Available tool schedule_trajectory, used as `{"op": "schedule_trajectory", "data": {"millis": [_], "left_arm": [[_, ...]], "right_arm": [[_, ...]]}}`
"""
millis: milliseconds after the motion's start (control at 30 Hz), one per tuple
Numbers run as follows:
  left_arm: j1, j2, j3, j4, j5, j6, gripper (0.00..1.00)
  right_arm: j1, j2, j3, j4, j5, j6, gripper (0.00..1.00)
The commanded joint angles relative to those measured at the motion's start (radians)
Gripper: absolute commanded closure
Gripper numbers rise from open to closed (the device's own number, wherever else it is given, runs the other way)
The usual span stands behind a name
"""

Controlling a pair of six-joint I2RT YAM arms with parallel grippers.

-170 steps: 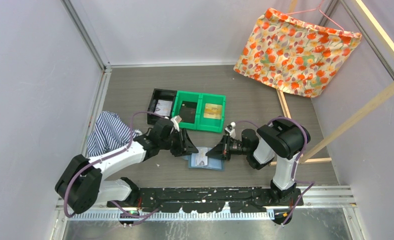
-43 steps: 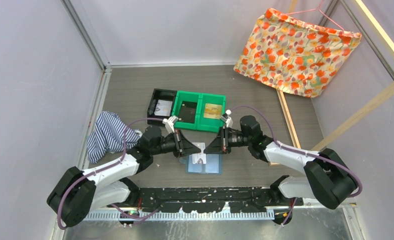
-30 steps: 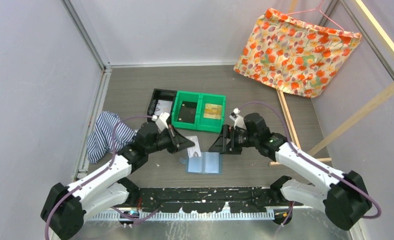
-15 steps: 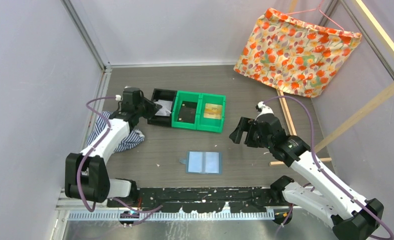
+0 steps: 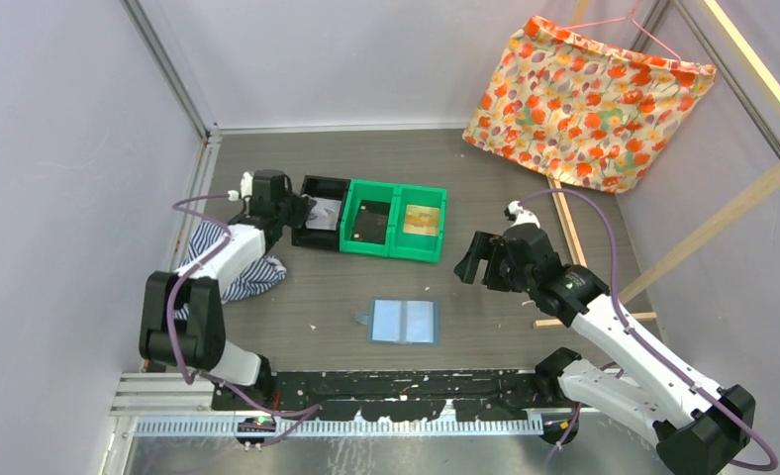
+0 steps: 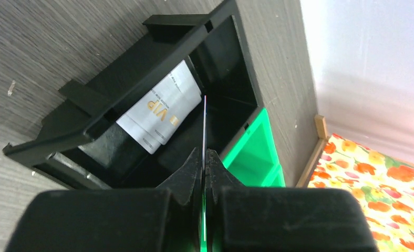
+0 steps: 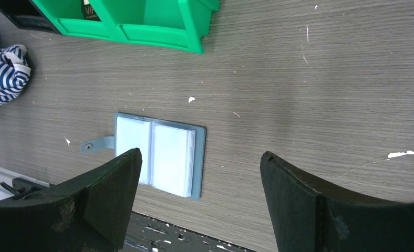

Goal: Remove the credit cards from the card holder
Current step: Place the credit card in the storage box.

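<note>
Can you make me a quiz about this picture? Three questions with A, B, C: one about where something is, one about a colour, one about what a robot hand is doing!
1. Where is the card holder?
A. on a shelf
B. lying open on the table, nearer the arms than the green bins
C. in a drawer

2. What colour is the bin with the VIP card in it?
A. black
B. red
C. yellow

3. What is the right gripper doing?
A. pinching a spoon
B. open, holding nothing
C. squeezing a sock

Answers:
1 B: it lies flat on the table with its clear pockets showing.
2 A: its walls are black, next to the green bins.
3 B: its fingers stand wide apart above the table; the left gripper is the one shut on a thin card.
</note>
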Motion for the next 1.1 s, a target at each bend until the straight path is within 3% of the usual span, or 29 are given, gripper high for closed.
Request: {"op": "schedule_trajectory", "data": {"millis": [0, 200, 567, 800, 933, 1067], "left_arm": [[-0.003, 0.073, 0.058, 0.063, 0.007, -0.039, 0.99], [-0.047, 0.065, 0.084, -0.012, -0.151, -0.04, 0.99], [-0.079, 0.128, 0.093, 0.009, -0.241, -0.081, 1.0], [-0.114, 0.165, 0.132, -0.088, -0.296, -0.118, 0.98], [-0.121, 0.172, 0.171, -0.172, -0.291, -0.134, 0.65], [-0.122, 0.155, 0.204, -0.254, -0.295, -0.117, 0.43]], "right_arm": [[-0.002, -0.017, 0.013, 0.022, 0.019, 0.016, 0.13], [-0.001, -0.025, 0.006, 0.022, -0.001, 0.017, 0.13], [-0.002, -0.028, 0.001, 0.02, -0.007, 0.009, 0.13], [-0.001, -0.019, 0.002, 0.023, -0.02, 0.005, 0.13], [-0.001, -0.012, -0.002, 0.027, -0.032, 0.001, 0.13], [-0.002, -0.003, -0.009, 0.035, -0.045, 0.005, 0.14]]}}
